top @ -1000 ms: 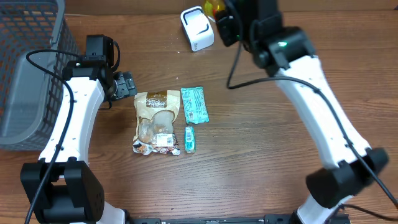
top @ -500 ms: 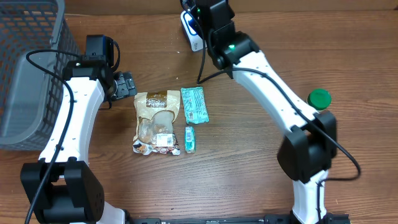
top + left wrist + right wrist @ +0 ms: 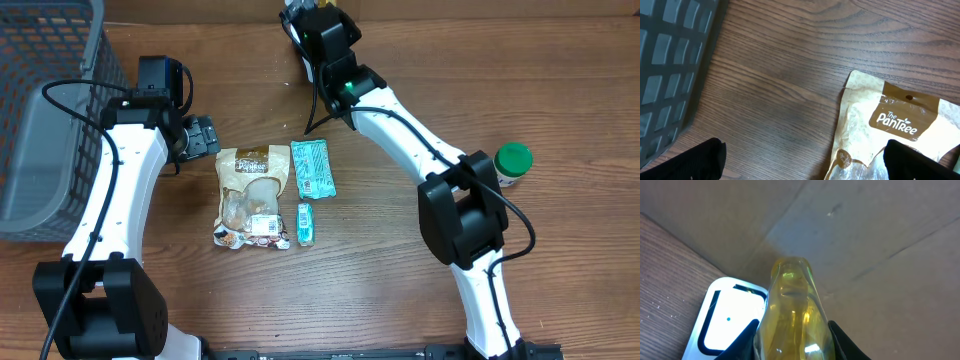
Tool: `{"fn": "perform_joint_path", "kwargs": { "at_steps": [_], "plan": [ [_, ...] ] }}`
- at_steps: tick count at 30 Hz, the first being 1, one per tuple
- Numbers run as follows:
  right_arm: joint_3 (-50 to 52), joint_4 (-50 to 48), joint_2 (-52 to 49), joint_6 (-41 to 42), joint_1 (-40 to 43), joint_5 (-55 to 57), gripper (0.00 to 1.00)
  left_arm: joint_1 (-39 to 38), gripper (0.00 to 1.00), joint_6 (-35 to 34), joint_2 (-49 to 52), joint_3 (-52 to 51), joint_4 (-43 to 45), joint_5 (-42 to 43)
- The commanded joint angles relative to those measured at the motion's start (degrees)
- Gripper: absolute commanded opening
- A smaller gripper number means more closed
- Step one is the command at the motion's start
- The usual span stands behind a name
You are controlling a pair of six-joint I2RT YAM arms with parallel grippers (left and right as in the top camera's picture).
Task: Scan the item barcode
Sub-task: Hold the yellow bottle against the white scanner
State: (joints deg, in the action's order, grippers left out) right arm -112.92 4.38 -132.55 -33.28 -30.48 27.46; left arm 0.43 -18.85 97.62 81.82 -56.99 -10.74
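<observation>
A yellow see-through bottle (image 3: 792,305) stands between the black fingers of my right gripper (image 3: 794,340), which is shut on it. It is held at the back edge of the table, just above and beside the white barcode scanner (image 3: 725,325). No barcode shows on the bottle. In the overhead view my right gripper (image 3: 312,18) covers most of the scanner. My left gripper (image 3: 805,165) hangs open over bare wood, its right finger (image 3: 922,162) above the top edge of a tan PanTree snack bag (image 3: 895,125). Overhead, the left gripper (image 3: 205,136) sits just left of that bag (image 3: 252,195).
A teal packet (image 3: 313,167) and a smaller teal packet (image 3: 306,224) lie right of the snack bag. A green-lidded jar (image 3: 513,160) stands at the right. A grey mesh basket (image 3: 50,100) fills the left edge. A brown cardboard wall (image 3: 865,230) backs the table.
My right arm has swung left along the back of the table, carrying the bottle over the scanner, and the green-lidded jar came into view. The left arm has not moved.
</observation>
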Motion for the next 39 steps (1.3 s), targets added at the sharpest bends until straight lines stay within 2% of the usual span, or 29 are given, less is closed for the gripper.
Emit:
{"fn": "perform_joint_path", "kwargs": {
  "at_steps": [1,5,10,24,33,39],
  "plan": [
    [-0.7,-2.2,-0.7,-1.7,-0.3,1.0,0.04,-0.1,1.0,1.1,-0.2,0.8,0.3,-0.2],
    [-0.7,-5.4,-1.7,-6.8,-0.3,1.0,0.04,-0.1,0.99,1.0,-0.2,0.8,0.3,-0.2],
    [-0.7,-4.8,-3.3,-13.6,-1.0,1.0,0.04,-0.1,1.0,1.0,-0.2,0.8,0.3,-0.2],
    [-0.7,-10.0,-5.2,-13.6,-1.2,2.1,0.04,-0.1,1.0,1.1,-0.2,0.8,0.3,-0.2],
    [-0.7,-8.5,2.0,-8.4,-0.4,2.5,0.04,-0.1,1.0,1.1,-0.2,0.8,0.3,-0.2],
    [-0.7,5.9,9.9,3.1,0.4,2.2,0.04,-0.1,1.0,1.1,-0.2,0.8,0.3,-0.2]
  ]
}}
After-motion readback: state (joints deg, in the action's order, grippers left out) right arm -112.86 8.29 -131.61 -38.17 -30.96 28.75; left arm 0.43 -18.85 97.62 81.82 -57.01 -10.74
